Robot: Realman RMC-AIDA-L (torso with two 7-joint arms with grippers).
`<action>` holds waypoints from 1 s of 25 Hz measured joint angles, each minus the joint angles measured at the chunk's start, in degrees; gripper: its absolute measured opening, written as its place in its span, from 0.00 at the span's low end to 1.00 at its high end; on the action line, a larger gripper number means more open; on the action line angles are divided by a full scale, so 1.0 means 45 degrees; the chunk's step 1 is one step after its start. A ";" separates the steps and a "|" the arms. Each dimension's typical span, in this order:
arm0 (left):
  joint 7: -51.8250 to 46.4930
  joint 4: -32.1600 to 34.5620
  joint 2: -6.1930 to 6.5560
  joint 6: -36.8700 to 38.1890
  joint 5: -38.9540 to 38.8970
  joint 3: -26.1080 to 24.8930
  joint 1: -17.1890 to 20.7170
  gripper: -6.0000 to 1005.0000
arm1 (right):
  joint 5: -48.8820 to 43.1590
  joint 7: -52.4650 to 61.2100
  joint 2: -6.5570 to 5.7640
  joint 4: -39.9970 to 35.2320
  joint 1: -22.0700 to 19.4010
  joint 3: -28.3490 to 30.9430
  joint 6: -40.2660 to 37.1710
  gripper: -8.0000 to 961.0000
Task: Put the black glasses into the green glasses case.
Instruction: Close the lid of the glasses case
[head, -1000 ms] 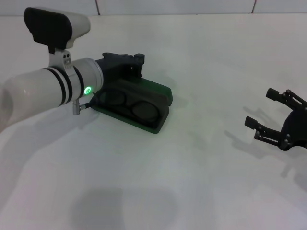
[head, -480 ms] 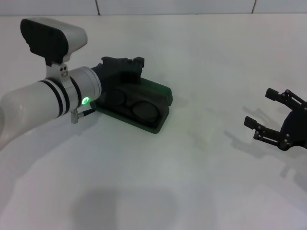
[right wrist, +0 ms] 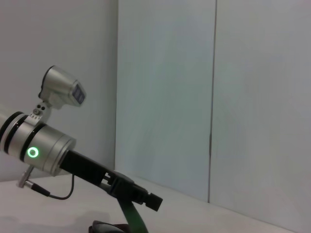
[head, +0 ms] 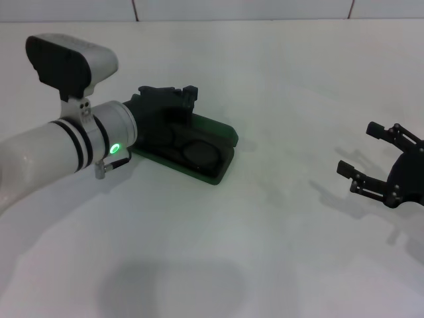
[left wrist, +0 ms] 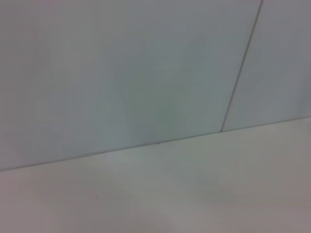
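Observation:
The green glasses case [head: 215, 173] lies open on the white table, left of centre in the head view. Its lid [head: 218, 126] stands up along the far side. The black glasses [head: 197, 152] lie inside the case, lenses up, partly hidden by my left gripper [head: 173, 98]. That gripper is over the case's left end, closed on the lid's upper edge. In the right wrist view, my left gripper [right wrist: 138, 195] grips the thin green lid edge [right wrist: 132, 217]. My right gripper [head: 358, 149] rests open at the table's right side, far from the case.
A bare white table [head: 265, 252] surrounds the case, with a pale panelled wall [left wrist: 146, 73] behind it. The left arm's white forearm [head: 59, 146] crosses the table's left side.
My left arm has shifted slightly left and its gripper has settled lower over the case's left end. The case, the glasses and the right gripper have stayed put.

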 joint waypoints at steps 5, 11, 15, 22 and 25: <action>0.1308 0.0030 0.0010 0.0602 -0.0754 -0.0003 0.0453 0.10 | 0.0000 0.0000 -0.0001 0.0000 0.0000 0.0001 -0.0001 0.91; 0.2766 -0.0380 0.0024 0.1093 -0.1936 -0.0051 0.0686 0.10 | 0.0000 0.0000 0.0000 0.0000 0.0000 0.0000 -0.0042 0.91; 0.3890 -0.0722 0.0027 0.1444 -0.2721 -0.0063 0.0759 0.10 | 0.0001 0.0001 0.0008 0.0000 0.0000 0.0001 -0.0062 0.91; 0.5956 -0.1469 0.0055 0.2220 -0.4222 -0.0096 0.0830 0.10 | 0.0000 0.0016 0.0038 -0.0085 -0.0070 0.0005 -0.0125 0.91; 0.6479 -0.1632 0.0055 0.2416 -0.4652 -0.0103 0.0868 0.10 | 0.0001 0.0058 0.0039 -0.0107 -0.0096 0.0030 -0.0154 0.91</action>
